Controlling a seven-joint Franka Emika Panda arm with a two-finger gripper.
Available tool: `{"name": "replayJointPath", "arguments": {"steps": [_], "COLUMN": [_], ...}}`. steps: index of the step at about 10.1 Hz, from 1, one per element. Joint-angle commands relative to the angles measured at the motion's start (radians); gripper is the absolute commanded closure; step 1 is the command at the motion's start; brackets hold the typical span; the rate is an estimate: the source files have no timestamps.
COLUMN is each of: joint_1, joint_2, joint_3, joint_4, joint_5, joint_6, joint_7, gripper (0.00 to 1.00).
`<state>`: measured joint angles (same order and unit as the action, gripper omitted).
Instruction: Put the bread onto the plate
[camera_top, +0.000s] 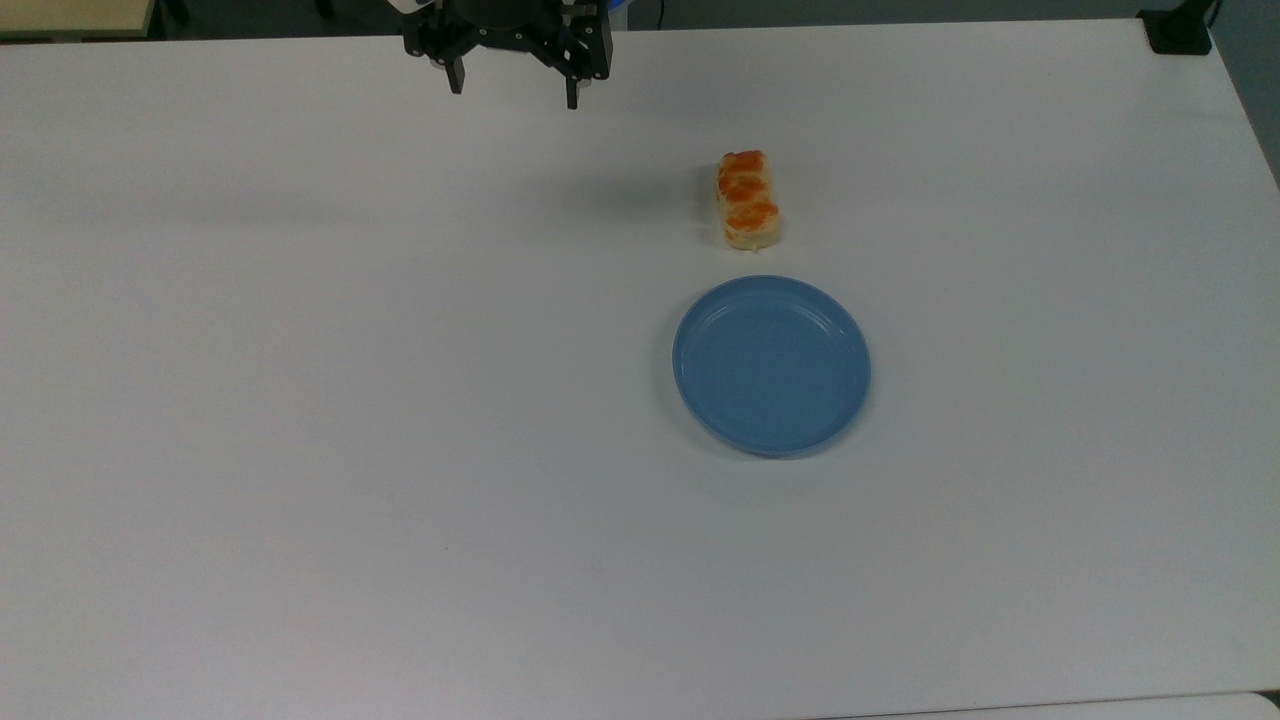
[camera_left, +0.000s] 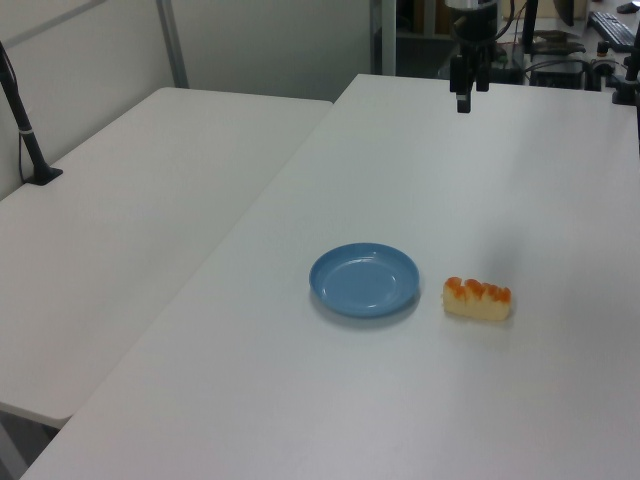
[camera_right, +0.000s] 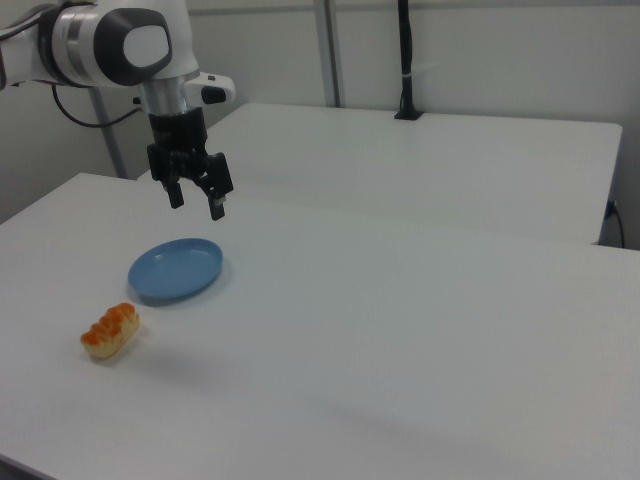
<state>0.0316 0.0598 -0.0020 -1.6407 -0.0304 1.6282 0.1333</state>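
Note:
The bread, a pale-yellow loaf with orange-brown bumps, lies on the white table just above the blue plate in the top view, a small gap between them. In the left view the bread rests to the right of the plate. In the right view the bread sits below and left of the plate. My gripper hangs open and empty at the top view's upper edge, well left of the bread. It hovers high above the table.
The white table spreads wide around the two objects. A second white table adjoins it. A black post stands on that far table. A black clamp sits at the top view's upper right corner.

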Motion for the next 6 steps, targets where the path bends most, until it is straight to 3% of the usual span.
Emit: {"name": "replayJointPath", "arguments": {"steps": [1,6], "joint_1": [0.01,0.02], "joint_2": [0.003,0.005], "joint_3": [-0.004,0.0], "joint_4": [0.002,-0.001], "joint_5": [0.003,0.003], "joint_6": [-0.007,-0.014], "joint_7": [-0.018,-0.026], "gripper": [0.0,0.0]}}
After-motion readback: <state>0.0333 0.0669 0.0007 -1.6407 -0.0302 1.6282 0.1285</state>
